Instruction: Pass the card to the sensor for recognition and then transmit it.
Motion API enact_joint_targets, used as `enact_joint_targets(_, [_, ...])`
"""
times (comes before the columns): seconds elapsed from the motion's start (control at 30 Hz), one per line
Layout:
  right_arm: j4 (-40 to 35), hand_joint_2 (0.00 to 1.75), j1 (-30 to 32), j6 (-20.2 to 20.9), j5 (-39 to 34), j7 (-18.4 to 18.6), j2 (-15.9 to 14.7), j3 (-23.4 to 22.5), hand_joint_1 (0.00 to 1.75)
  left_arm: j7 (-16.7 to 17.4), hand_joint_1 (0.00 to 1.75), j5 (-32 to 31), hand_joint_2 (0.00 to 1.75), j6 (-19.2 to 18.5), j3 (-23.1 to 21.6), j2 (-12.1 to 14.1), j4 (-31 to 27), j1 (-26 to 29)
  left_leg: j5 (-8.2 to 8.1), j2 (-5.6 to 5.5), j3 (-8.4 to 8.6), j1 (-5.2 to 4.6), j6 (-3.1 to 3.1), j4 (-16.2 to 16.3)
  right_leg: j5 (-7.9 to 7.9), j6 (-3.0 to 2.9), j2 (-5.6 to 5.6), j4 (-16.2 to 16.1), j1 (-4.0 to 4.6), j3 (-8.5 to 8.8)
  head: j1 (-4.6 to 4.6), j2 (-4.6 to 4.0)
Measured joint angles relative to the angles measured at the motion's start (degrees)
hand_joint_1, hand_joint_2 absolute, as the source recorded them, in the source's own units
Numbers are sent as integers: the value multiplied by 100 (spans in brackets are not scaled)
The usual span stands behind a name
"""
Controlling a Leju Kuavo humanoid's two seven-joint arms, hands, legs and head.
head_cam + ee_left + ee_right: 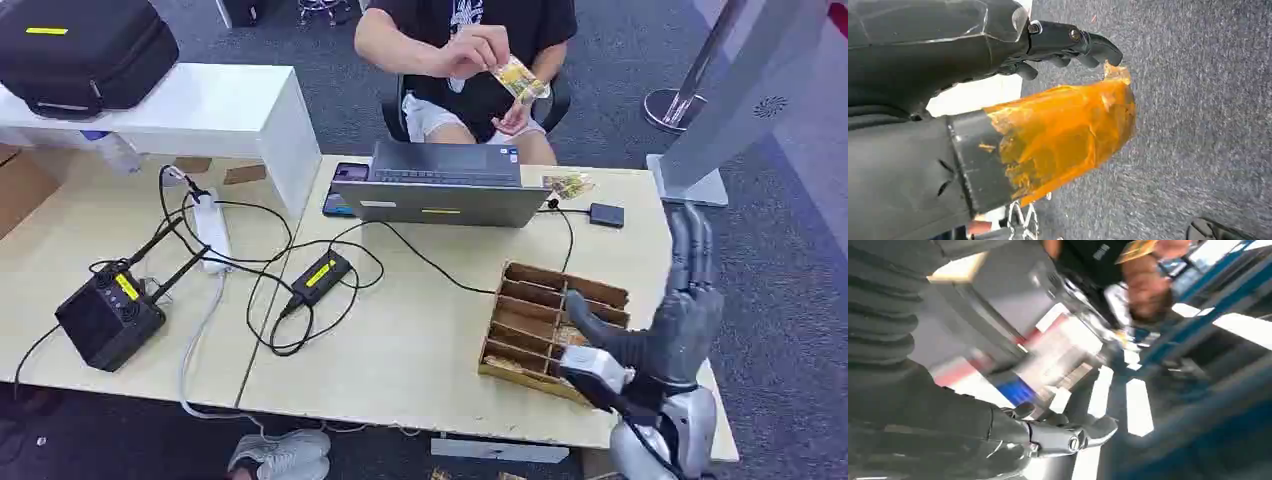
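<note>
In the head view, the right hand (685,310) is seen raised above the right end of the desk (420,350), its fingers (692,245) stretched upward and apart, the thumb out toward the left, with nothing held. Just beside it on the desk a wooden divided tray (545,325) is set, with cards lying in its nearer compartments. Across the desk a seated person (470,50) holds the card (520,78) between both hands, above and behind an open laptop (440,185). A second card (567,184) lies on the desk beside the laptop's right corner, near a small dark sensor box (606,214) on a cable. A power strip (211,230), a black adapter (320,275) and a black box with antennas (108,315) are spread over the left half of the desk.

In the left wrist view, the left hand (1048,47) is shown over grey carpet (1198,100); its dark fingers (1098,47) are stretched out with nothing between them, and its thumb (1058,135) is wrapped in orange tape.

In the right wrist view, much is blurred; the right hand's fingers are seen lying apart, grasping nothing. The yellow card is glimpsed in the person's hand.
</note>
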Motion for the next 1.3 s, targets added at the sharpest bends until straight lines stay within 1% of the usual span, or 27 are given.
enact_joint_targets(0.07, [148,175,-356,-78,824,385,-163,389,0,0,0,-65,0,-15,-15,4,0,-2,3,-4,-2,0,3,0,3,3,-2,0,0,5,4,0])
enact_joint_targets(0.17, [645,175,-1111,-78,1410,935,-347,909,0,9,0,-142,0,-37,-35,13,0,-16,13,1,-1,-2,3,2,19,18,1,-1,-3,4,4,0])
enact_joint_targets(0.23, [1013,175,-1555,-37,1447,1242,-447,1220,0,7,0,-177,0,-59,-57,17,0,-33,20,-6,-3,-3,9,5,20,20,-3,-2,-4,5,4,0])
enact_joint_targets(0.3, [1417,175,-2011,183,1218,1452,-520,1500,0,7,0,-205,0,-85,-70,28,0,-35,23,-8,-4,-3,12,7,25,19,-5,-2,-4,6,2,0])
enact_joint_targets(0.4, [2075,175,-2655,427,1093,1691,-579,1774,0,0,0,-260,0,-107,-120,33,0,-35,25,-8,-5,-3,11,11,28,20,-4,-2,-4,5,0,0])
enact_joint_targets(0.53, [2919,175,-3294,481,1171,1946,-594,1957,0,0,0,-304,0,-155,-177,39,0,-36,25,-12,-5,-3,11,13,28,20,-9,-2,-3,6,2,0])
enact_joint_targets(0.57, [3109,175,-3421,475,1169,1971,-594,1986,145,0,0,-319,0,-155,-188,39,0,-37,25,-12,-6,-3,11,13,28,20,-9,-2,-3,6,4,0])
enact_joint_targets(0.6, [3282,175,-3520,462,1158,1990,-594,2007,175,0,0,-332,0,-157,-203,42,0,-37,25,-13,-6,-2,11,13,28,20,-9,-2,-3,6,4,0])
enact_joint_targets(0.7, [3729,175,-3746,431,992,1933,-592,2060,175,0,0,-343,0,-162,-216,48,0,-37,24,-14,-7,-2,11,13,28,21,-12,-2,-3,6,2,0])
enact_joint_targets(0.8, [3908,175,-3785,346,883,1829,-590,2099,175,0,0,-343,0,-162,-223,55,0,-37,24,-15,-9,-2,11,13,27,21,-13,-3,-2,5,2,0])
enact_joint_targets(0.93, [3943,175,-3780,267,780,1741,-590,2145,175,0,0,-343,0,-162,-247,57,0,-36,24,-14,-9,-2,11,13,27,21,-12,-4,-2,3,2,0])
enact_joint_targets(1.3, [3941,175,-3781,208,747,1719,-585,2228,175,4,0,-341,0,-162,-282,57,0,-33,24,-14,-9,-2,11,14,27,21,-12,-4,-3,5,2,0])
